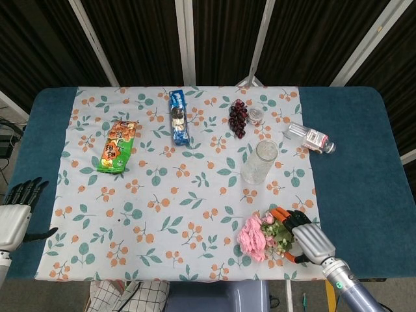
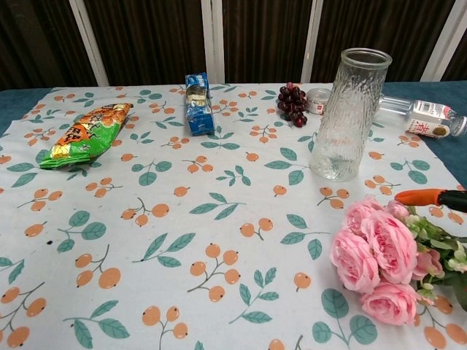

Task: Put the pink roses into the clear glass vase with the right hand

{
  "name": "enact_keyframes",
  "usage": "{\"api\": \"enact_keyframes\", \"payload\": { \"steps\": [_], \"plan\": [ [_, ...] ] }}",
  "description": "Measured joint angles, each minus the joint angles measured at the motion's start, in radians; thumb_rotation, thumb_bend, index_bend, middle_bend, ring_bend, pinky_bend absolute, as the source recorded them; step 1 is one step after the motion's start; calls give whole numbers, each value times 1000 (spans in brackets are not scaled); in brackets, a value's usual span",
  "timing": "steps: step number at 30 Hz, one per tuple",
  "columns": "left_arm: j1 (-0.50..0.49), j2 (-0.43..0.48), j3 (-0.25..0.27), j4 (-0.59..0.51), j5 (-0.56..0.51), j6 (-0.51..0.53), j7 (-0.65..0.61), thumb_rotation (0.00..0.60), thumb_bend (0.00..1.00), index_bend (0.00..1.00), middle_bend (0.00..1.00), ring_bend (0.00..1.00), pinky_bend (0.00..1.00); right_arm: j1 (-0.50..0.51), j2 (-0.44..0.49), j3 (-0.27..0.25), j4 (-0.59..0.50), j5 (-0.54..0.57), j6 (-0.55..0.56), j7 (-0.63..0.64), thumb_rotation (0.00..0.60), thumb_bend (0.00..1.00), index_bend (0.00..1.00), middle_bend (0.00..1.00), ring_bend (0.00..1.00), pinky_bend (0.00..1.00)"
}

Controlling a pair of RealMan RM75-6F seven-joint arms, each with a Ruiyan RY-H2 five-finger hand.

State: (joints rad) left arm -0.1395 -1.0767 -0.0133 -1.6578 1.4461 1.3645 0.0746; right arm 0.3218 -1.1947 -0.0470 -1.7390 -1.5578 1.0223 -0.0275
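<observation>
Lying just left of the spread-fingered, empty right robot hand (image 1: 304, 235), the pink roses (image 1: 255, 236) rest ungripped.

R hand (image 1: 304, 235) low at near-right table edge, palm down, orange-tipped fingers (image 2: 422, 196) spread fwd, nothing gripped. L hand (image 1: 14, 218) at near-left edge, dark fingers extended & apart, thumb out sideways, nothing held.

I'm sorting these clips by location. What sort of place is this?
Probably a staged lab test table, not a home: a floral tablecloth holds unrelated props like a chip bag, grapes and a glass vase, with dark curtains behind.
</observation>
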Motion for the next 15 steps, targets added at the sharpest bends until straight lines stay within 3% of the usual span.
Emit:
{"api": "enact_keyframes", "payload": {
  "steps": [10, 12, 15],
  "plan": [
    [-6, 9, 4, -1, 3, -17, -19, 600, 0, 0, 0, 0, 0, 37, -86, 13, 26, 47, -46, -41, 600, 315, 0, 14, 29, 27],
    [-7, 9, 4, -2, 2, -19, -20, 600, 0, 0, 0, 0, 0, 42, -110, 16, 38, 48, -41, -47, 600, 315, 24, 91, 124, 125],
    [-8, 10, 4, -3, 1, -21, -21, 600, 0, 0, 0, 0, 0, 44, -129, 18, 52, 43, -26, -44, 600, 315, 219, 307, 353, 351]
  ]
}}
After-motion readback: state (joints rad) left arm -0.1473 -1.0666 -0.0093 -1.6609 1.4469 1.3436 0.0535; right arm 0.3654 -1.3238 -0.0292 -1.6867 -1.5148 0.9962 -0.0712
